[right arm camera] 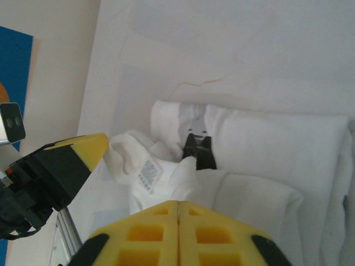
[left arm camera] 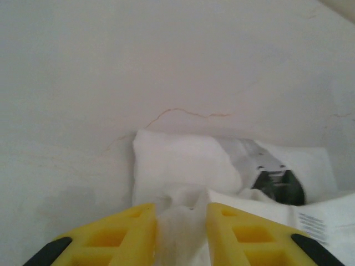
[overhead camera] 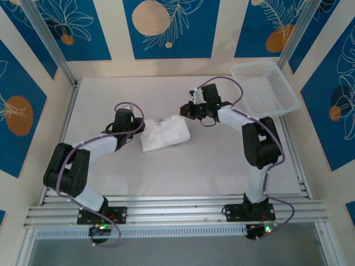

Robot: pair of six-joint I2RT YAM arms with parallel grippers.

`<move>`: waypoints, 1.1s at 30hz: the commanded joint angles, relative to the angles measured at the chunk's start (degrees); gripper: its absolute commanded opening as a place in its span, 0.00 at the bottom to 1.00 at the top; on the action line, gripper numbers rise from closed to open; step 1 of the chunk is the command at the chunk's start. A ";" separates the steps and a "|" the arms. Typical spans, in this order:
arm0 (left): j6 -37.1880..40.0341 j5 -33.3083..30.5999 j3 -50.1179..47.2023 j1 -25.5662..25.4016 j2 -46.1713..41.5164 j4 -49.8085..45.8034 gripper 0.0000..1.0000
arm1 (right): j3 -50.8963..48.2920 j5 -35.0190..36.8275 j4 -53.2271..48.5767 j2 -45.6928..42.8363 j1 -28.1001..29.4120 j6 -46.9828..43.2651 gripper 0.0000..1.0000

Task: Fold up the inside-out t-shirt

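Well, t-shirt [overhead camera: 163, 134] label [right arm camera: 148, 173] unreadable.

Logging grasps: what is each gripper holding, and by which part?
Left gripper: white t-shirt's bunched edge at the parted jaws; grip uncertain. Right gripper: shut above the cloth; hold uncertain.

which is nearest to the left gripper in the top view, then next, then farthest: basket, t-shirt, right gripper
1. t-shirt, right at the left gripper, mid-table
2. right gripper, beyond it, to the right
3. basket, far right corner
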 commanded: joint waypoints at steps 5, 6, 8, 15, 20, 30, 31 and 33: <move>0.19 -1.95 1.18 0.14 2.68 -0.83 0.42 | 4.59 4.79 -5.37 6.06 -1.00 -2.32 0.35; 0.51 -2.23 0.92 0.15 1.07 -1.23 0.44 | 4.75 5.59 -6.03 4.70 -1.26 -2.67 0.37; 0.78 -3.24 0.33 0.12 -2.90 -2.84 0.48 | 4.55 7.30 -7.94 1.09 -1.67 -3.04 0.42; -5.28 3.60 -4.74 -2.60 -15.12 -6.39 0.47 | -7.63 12.25 -6.32 -13.94 3.92 -0.18 0.43; -4.23 3.62 -3.83 -7.64 -10.42 -5.41 0.43 | -11.59 14.33 0.48 -11.74 8.33 3.24 0.40; -5.99 0.49 3.08 -5.96 4.77 -12.99 0.39 | -9.47 11.54 -1.38 -2.40 7.24 7.22 0.39; -5.68 0.85 3.11 -5.91 4.34 -13.11 0.40 | -9.73 11.45 -1.99 -4.09 7.24 7.59 0.40; -5.01 -0.06 2.94 -5.74 1.12 -13.94 0.43 | -8.77 11.76 -5.50 -8.14 7.15 7.53 0.42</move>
